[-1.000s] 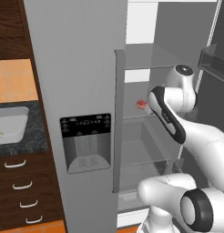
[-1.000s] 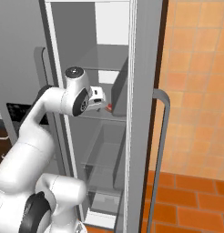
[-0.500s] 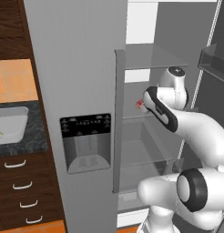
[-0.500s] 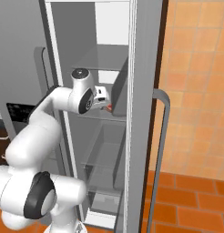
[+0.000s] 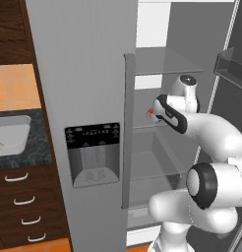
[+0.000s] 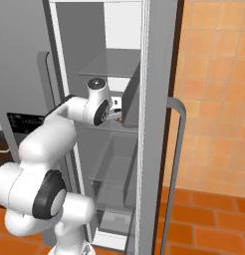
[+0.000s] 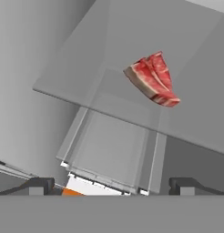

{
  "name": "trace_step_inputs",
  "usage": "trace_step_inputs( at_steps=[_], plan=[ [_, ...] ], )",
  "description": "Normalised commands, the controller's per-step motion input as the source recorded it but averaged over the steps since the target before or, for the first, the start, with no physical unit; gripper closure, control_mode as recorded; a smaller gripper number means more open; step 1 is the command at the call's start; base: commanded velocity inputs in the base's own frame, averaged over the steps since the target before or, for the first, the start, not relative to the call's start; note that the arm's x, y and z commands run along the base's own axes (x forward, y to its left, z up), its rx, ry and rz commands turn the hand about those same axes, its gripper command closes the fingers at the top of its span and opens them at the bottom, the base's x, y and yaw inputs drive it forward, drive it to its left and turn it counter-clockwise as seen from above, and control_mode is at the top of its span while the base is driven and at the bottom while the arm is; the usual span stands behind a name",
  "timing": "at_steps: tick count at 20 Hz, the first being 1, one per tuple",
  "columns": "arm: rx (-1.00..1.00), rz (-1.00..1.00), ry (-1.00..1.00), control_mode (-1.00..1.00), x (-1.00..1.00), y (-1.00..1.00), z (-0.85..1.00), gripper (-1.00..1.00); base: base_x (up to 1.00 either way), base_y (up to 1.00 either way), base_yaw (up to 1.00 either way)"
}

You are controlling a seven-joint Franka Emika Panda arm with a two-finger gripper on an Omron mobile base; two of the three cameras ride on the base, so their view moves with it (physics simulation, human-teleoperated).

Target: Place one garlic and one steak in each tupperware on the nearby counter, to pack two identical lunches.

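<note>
White arm [image 6: 50,144] is seen rising from lower left and reaching into the open fridge [image 6: 119,149]. The hand is held at mid-shelf [image 6: 112,127] height, just under the upper shelf [image 6: 112,69]. Pincer [image 6: 116,115] is largely hidden behind the door edge [image 6: 154,124]; a small reddish bit is glimpsed at its tip, too small to identify. Door handle [image 6: 177,164] is seen on the right, orange tiled wall [image 6: 214,89] behind, red tile floor [image 6: 204,224] below.
</note>
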Motion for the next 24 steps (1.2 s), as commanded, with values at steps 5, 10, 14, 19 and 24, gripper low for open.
trace_step_inputs(
  at_steps=[5,10,14,19,24],
  plan=[
    [0.00,0.00,0.00,-1.00,0.44,-0.09,-0.16,-1.00,0.00,0.00,0.00],
    [0.00,0.00,0.00,-1.00,0.40,-0.10,-0.15,-1.00,0.00,0.00,0.00],
    [0.00,0.00,0.00,-1.00,0.35,-0.07,-0.13,-1.00,0.00,0.00,0.00],
    [0.00,0.00,0.00,-1.00,0.28,-0.10,-0.17,-1.00,0.00,0.00,0.00],
    [0.00,0.00,0.00,-1.00,0.28,-0.13,-0.19,-1.00,0.00,0.00,0.00]
  ],
)
